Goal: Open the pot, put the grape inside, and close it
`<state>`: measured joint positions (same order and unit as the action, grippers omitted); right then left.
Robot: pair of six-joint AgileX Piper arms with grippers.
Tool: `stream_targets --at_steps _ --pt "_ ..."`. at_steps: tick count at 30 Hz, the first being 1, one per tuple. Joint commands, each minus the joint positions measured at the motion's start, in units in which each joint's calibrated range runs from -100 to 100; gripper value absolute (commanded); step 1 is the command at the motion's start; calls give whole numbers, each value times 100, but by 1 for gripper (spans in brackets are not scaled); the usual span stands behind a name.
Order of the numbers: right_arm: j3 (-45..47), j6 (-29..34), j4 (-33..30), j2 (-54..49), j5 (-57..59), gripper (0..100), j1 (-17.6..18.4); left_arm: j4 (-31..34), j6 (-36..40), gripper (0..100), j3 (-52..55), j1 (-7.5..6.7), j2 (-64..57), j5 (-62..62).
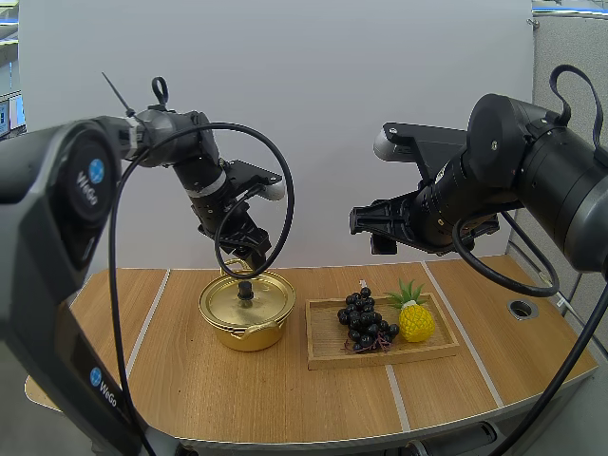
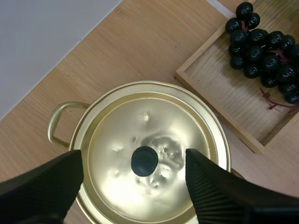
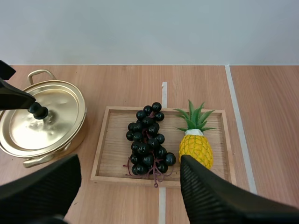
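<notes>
Wooden table (image 1: 190, 399), high view: my left pincer (image 1: 249, 251) hangs just above the pot (image 1: 242, 334), lid (image 1: 268, 299) on. Left wrist view: fingers (image 2: 42, 186) apart, flanking the knob (image 2: 144, 161) (lined up for lifting, I judge). Right wrist view: right pincer (image 3: 130, 163) apart, grapes (image 3: 147, 140) on the tray (image 3: 114, 140) ahead of it.

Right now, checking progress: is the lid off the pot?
No, the lid sits on the gold pot.

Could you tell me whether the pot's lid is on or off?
On: the lid covers the pot, seated level inside its rim, knob upward.
</notes>
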<state>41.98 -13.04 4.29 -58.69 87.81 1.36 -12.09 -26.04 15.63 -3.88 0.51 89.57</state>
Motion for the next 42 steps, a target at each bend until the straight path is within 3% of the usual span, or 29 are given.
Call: stream_targets --at_steps 1,16,42 --pt "-18 0 22 -15 5 100 -21 93 61 100 -155 -18 284 38" --pt "-18 0 22 -15 5 100 -21 211 61 100 -155 -18 1031 -254" --pt "-18 0 22 -15 5 100 -21 2 61 100 -155 -18 1151 164"
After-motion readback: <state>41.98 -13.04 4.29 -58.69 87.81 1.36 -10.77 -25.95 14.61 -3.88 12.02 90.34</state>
